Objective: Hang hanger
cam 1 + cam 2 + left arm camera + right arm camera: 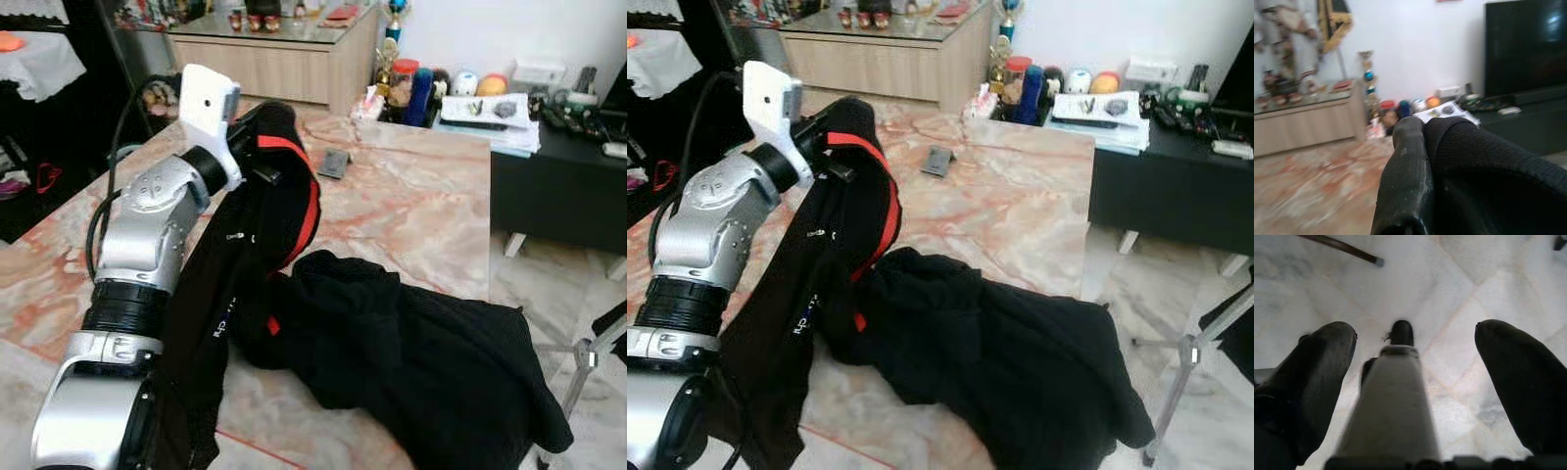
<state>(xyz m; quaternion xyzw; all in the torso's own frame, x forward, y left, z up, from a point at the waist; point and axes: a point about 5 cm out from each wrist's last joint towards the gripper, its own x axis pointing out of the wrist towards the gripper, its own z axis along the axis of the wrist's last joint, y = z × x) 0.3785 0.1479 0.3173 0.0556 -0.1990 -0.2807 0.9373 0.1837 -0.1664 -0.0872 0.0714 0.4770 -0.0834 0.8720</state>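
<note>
I am looking over a marble table [411, 211] veined in pink and cream, with a pale wood sideboard [284, 69] under a glass top beyond it against a white wall [490, 34]. To the right stands a low black cabinet [563, 191] cluttered with papers and small items, below a dark television [1525, 46]. The floor [1449, 293] is pale marble tile.

Head eyes share the marble table [421, 206] from above; wrist cameras sit close.
</note>
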